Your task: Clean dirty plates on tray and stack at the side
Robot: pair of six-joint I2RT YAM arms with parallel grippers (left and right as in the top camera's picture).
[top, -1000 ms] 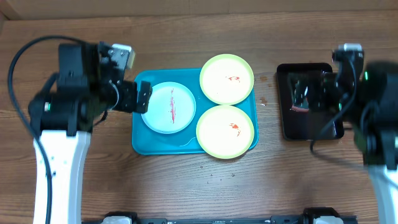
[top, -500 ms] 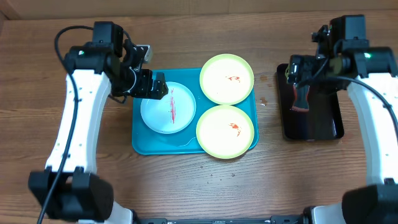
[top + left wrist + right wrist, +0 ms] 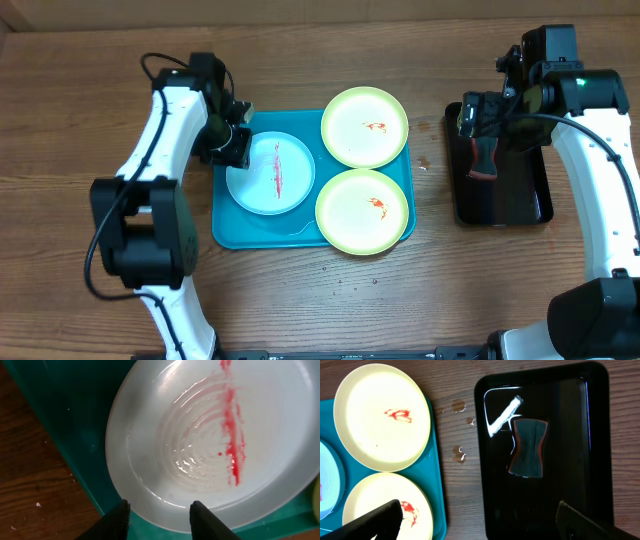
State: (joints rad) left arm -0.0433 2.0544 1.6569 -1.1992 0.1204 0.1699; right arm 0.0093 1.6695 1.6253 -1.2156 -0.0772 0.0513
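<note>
The light blue plate [image 3: 270,172] lies at the left of the turquoise tray [image 3: 240,235] with a red sauce streak down its middle. My left gripper [image 3: 238,150] sits low at its left rim. In the left wrist view its jaws [image 3: 160,522] stand partly narrowed but apart. One finger is over the tray [image 3: 65,420], the other over the plate [image 3: 200,435]. Two pale yellow-green plates [image 3: 364,127] [image 3: 364,211] with small red smears fill the tray's right half. My right gripper [image 3: 482,115] hangs wide open above the black tray [image 3: 530,205], holding nothing.
A dark sponge-like pad [image 3: 526,447] lies in the black tray [image 3: 600,420] on the right. Small wet spots [image 3: 459,452] mark the wooden table between the two trays. The right wrist view also shows both yellow-green plates [image 3: 380,415] [image 3: 385,492].
My left gripper has come down to the blue plate's left rim and its jaws have narrowed from fully open. The right arm has also moved lower and a little sideways.
</note>
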